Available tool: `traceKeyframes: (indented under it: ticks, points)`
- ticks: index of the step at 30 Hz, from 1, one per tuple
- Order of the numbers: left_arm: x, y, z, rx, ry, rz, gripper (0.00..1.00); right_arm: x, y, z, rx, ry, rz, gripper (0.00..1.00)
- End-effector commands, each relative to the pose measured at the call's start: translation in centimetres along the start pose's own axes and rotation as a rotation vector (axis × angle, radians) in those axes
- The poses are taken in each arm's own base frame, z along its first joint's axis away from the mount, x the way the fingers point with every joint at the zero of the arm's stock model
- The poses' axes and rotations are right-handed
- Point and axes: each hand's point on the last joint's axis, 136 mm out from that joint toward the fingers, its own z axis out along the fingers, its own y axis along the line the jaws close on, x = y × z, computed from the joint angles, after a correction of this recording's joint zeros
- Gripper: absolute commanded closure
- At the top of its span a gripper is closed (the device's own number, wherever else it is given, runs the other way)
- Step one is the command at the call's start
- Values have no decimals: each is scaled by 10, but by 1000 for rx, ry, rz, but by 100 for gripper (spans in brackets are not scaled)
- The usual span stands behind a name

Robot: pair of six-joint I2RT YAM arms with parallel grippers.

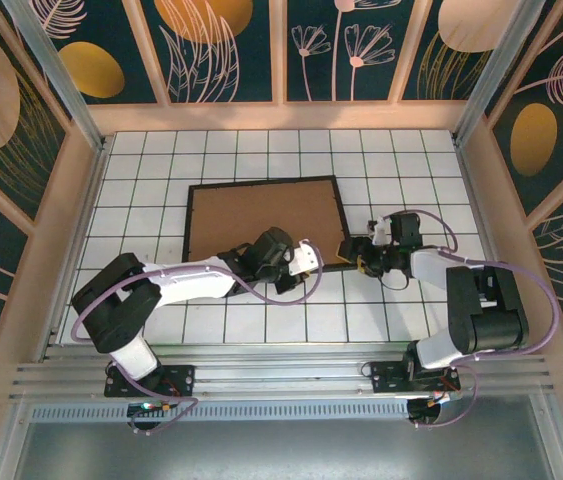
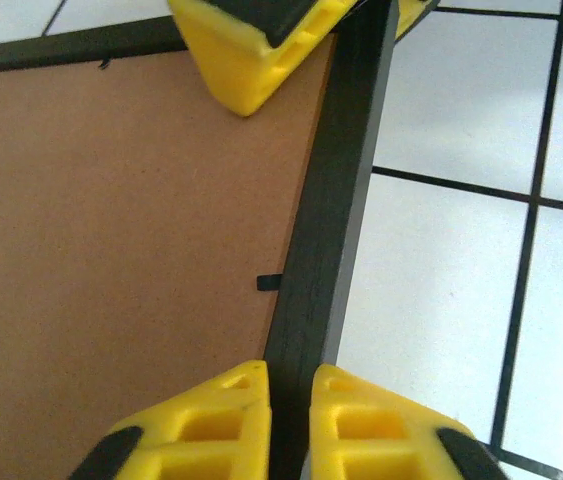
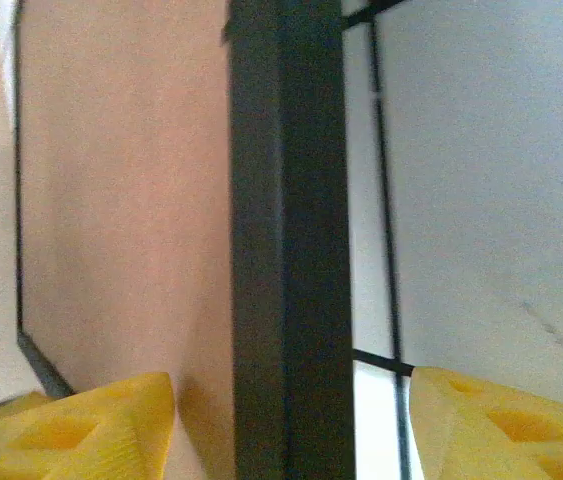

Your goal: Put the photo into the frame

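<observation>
The large rectangular black-rimmed picture frame (image 2: pixel 323 230) lies flat, back side up, near the middle of the white tiled counter (image 1: pixel 381 170), slightly askew to the grid lines, its opening filled by a plain brown backing board (image 1: pixel 261 225) with a small black tab at one inner edge.

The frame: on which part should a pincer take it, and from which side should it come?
Probably the narrow black rim of the frame, on its right side, from above, one finger each side. It lies flat with the backing board up, so the broad face offers nothing to pinch; the raised rim is thin enough to straddle.
</observation>
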Motion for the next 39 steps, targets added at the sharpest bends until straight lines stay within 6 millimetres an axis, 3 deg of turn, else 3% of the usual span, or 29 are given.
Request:
traceKeyframes:
  ticks: [1,5,10,14,18,22,25,28,31,35,39]
  points:
    - [-16,5,-3,-20,-77,-30,81,-11,34,-7,-149,-33,0,46]
    - [-4,9,-2,-69,-32,8,62,-15,39,-8,-174,-45,31,65]
    - [6,11,-9,-202,22,133,41,-20,46,-10,-194,-62,69,74]
    - [19,26,-18,-371,87,228,31,-22,54,-11,-202,-66,90,77]
    - [31,46,-23,-543,175,310,30,-22,61,-11,-207,-56,105,78]
    - [34,55,-25,-656,224,397,38,-24,66,-11,-211,-47,106,78]
    - [26,59,-29,-703,217,415,51,-26,70,-12,-214,-50,103,77]
    - [12,68,-41,-765,185,408,71,-33,77,-17,-218,-61,78,73]
    - [-12,81,-63,-861,140,404,81,-45,83,-31,-206,-98,36,63]
    - [-60,104,-102,-936,48,326,89,-85,108,-82,-181,-257,-89,51]
    - [-125,136,-155,-913,-104,125,99,-127,165,-166,-157,-561,-281,46]
